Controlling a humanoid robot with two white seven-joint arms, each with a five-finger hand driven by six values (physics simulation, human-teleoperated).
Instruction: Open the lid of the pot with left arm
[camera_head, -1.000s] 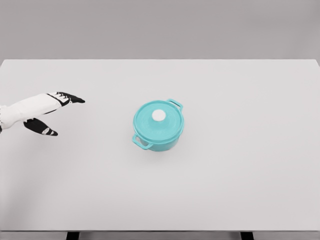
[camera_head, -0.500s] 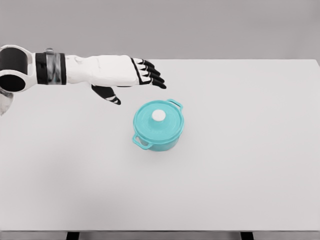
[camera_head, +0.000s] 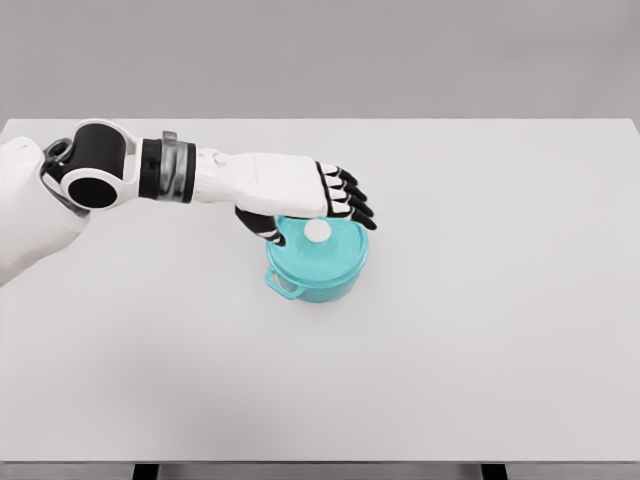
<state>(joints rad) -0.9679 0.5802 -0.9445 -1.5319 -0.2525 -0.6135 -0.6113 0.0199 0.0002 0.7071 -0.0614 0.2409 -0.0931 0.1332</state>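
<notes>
The counter (camera_head: 480, 360) is carrying only one thing, and it is offering bare surface on every side of it, so wide room is lying open toward the near edge and toward the right edge for setting something down. The pot (camera_head: 318, 272) is sitting near the middle of the counter, well apart from all four edges, its two side handles pointing toward the far right and near left corners. Its lid (camera_head: 335, 252) is resting closed on top, with the white knob (camera_head: 317, 231) standing at its centre, which is likely the part meant for lifting.

The left hand (camera_head: 300, 195) is reaching in from the left edge and hanging over the far side of the lid, palm down. Its fingers (camera_head: 345, 198) are stretched out and released, grasping nothing, while the thumb (camera_head: 262, 226) is dipping toward the knob's left side. This placement seems to be lining the hand up for a pinch on the knob, which is not yet made.
</notes>
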